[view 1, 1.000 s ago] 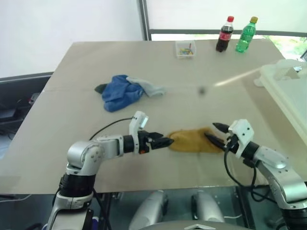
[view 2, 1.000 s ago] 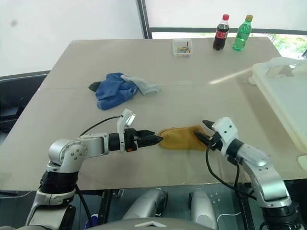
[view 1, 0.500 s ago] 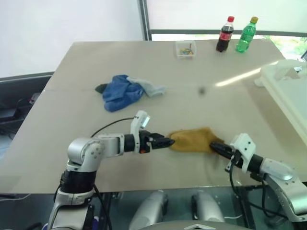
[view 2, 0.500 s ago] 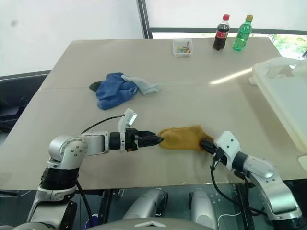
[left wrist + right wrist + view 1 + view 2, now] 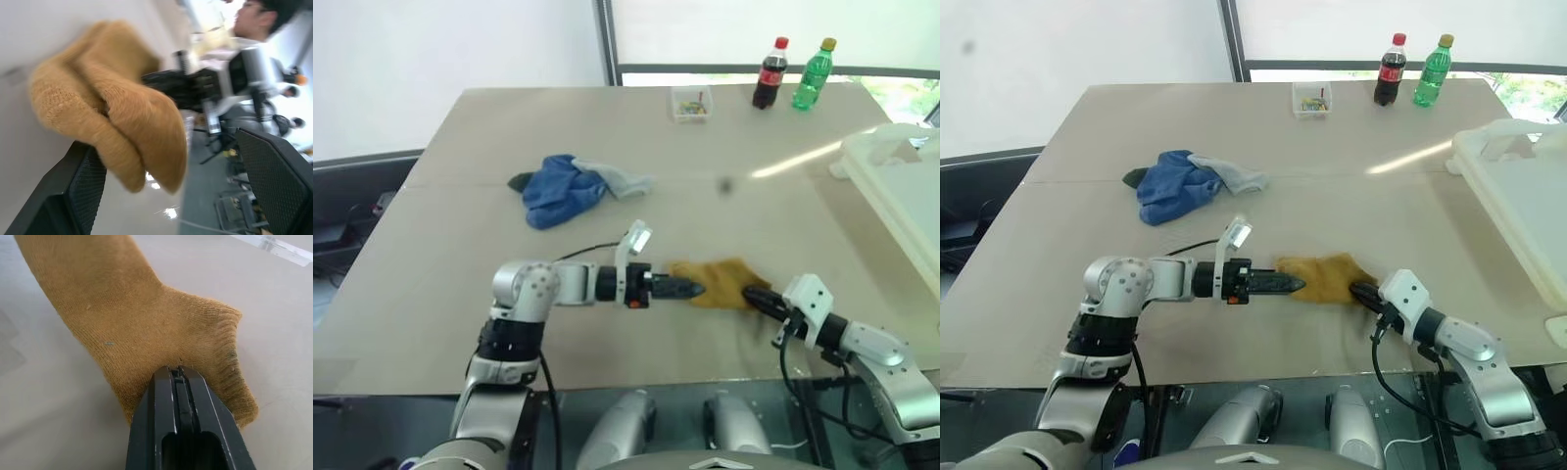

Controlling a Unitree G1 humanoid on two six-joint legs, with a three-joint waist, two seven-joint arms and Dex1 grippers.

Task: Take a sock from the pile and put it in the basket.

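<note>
A mustard-yellow sock [image 5: 720, 282] lies bunched on the table near the front edge, apart from the pile [image 5: 570, 186] of blue, grey and dark socks at mid-left. My right gripper [image 5: 756, 297] is shut on the sock's right edge; in the right wrist view its fingertips [image 5: 176, 369] pinch the knit. My left gripper [image 5: 690, 289] points right at the sock's left end. It is open, and in the left wrist view its fingers [image 5: 73, 196] stand wide on either side of the sock [image 5: 117, 117]. The white basket [image 5: 901, 186] stands at the table's right edge.
A small clear box [image 5: 690, 102] of coloured bits, a cola bottle [image 5: 767, 73] and a green bottle [image 5: 811, 73] stand at the far edge. The table's front edge runs just below both grippers. A person [image 5: 259, 19] shows in the left wrist view.
My right gripper dropped onto the sock's right edge and shut on it. My left gripper slid right up to the sock's left end. The sock is now more bunched.
</note>
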